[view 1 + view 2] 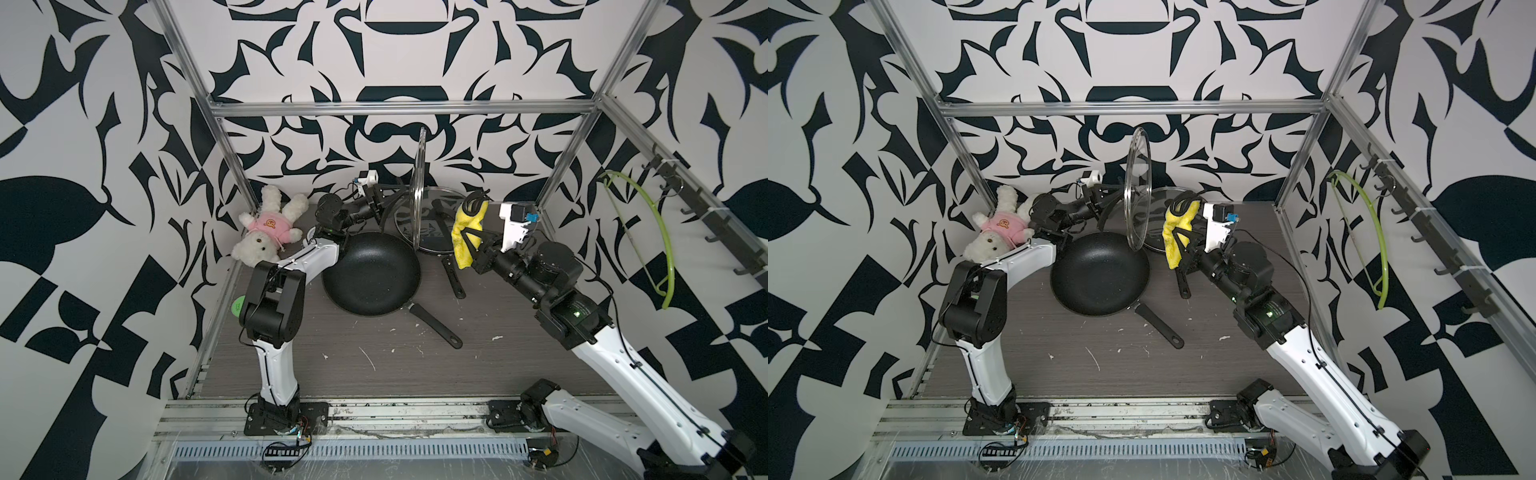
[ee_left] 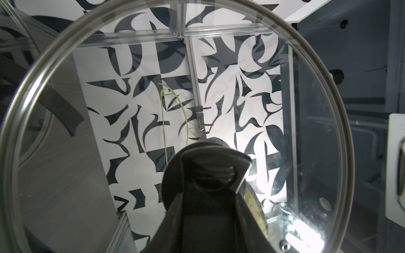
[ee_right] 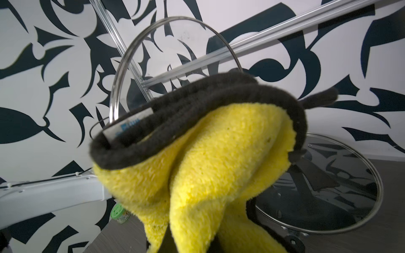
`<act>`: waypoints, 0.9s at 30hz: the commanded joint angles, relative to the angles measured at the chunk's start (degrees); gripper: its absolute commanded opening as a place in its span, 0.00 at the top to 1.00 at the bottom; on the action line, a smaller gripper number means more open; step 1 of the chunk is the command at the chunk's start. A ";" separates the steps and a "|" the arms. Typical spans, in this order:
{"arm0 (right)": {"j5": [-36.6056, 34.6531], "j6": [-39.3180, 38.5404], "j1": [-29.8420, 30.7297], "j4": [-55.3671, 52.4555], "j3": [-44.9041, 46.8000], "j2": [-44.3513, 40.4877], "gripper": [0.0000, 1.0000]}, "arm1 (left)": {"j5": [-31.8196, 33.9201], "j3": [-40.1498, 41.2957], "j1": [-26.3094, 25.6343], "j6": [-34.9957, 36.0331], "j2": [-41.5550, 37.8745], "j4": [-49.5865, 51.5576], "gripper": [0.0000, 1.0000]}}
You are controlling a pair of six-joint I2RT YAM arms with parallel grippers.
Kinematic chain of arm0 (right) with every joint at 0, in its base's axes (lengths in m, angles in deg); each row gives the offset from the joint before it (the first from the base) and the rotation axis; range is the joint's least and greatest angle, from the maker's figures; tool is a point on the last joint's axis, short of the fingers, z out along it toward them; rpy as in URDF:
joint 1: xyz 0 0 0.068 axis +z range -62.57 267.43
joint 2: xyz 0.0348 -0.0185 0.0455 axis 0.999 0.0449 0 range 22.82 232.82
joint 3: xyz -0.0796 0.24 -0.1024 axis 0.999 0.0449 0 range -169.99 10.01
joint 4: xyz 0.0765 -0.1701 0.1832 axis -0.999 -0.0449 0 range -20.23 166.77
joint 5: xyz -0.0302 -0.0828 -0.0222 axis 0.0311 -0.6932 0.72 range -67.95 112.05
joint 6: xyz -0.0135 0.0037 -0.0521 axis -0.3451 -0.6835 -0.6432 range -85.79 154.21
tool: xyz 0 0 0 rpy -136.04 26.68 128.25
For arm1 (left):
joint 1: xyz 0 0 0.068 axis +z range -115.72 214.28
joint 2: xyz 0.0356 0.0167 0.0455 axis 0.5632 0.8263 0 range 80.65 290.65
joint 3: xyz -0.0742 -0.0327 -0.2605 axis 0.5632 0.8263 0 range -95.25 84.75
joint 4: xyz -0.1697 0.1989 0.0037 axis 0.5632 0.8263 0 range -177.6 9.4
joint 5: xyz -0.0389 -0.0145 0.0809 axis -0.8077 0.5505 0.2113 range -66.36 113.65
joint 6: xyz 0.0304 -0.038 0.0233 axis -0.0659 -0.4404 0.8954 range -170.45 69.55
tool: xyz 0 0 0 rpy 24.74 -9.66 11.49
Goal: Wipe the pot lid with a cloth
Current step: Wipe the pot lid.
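The left gripper (image 1: pixel 395 199) is clenched on the black handle (image 2: pixel 210 173) of the pot lid (image 1: pixel 417 187). It holds the glass upright in the air near the middle of the table's (image 1: pixel 374 365) back edge, above the far rim of the frying pan (image 1: pixel 372 278). In both top views the lid is only a thin sliver, seen almost edge-on. The left wrist view shows what that hides: the full round disc, the fingers (image 2: pixel 171 223) closed round the handle, and the green hanger (image 2: pixel 163 122) on the right wall seen through the glass. The right gripper (image 1: pixel 471 245) is grasping the cloth (image 1: pixel 461 224), which is bunched up and lifted off the table just right of the lid, with a gap between them. The right wrist view alone shows the cloth's dark trim and small white label (image 3: pixel 129 129) up close. It also shows a green-capped jar (image 3: pixel 120 212) by the table's left edge, mostly hidden behind the left arm from above. By my count there are two arms and two glass lids. One lid is held, and a second lid (image 1: pixel 432 235) lies flat near the back edge with a short dark grip (image 1: pixel 453 278) poking out from beneath it. There is one cloth, one frying pan, one teddy bear (image 1: pixel 266 228) in the back left corner, one hanger and one jar.
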State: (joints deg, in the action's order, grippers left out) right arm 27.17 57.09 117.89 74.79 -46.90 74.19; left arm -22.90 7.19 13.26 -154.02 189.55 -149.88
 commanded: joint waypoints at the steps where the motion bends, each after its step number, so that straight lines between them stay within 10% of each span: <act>1: -2.04 -1.38 -0.12 -0.67 -0.42 -3.25 1.00 | 8.48 1.16 0.10 8.03 -6.88 -4.58 1.00; 27: -9.78 -11.51 5.20 -8.78 -13.12 8.77 1.00 | 44.87 5.37 -13.55 57.49 -23.33 32.18 1.00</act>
State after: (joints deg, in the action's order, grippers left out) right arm 21.40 48.60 122.35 65.76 -56.99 81.19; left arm 16.12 16.00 0.43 -102.48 169.86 -111.57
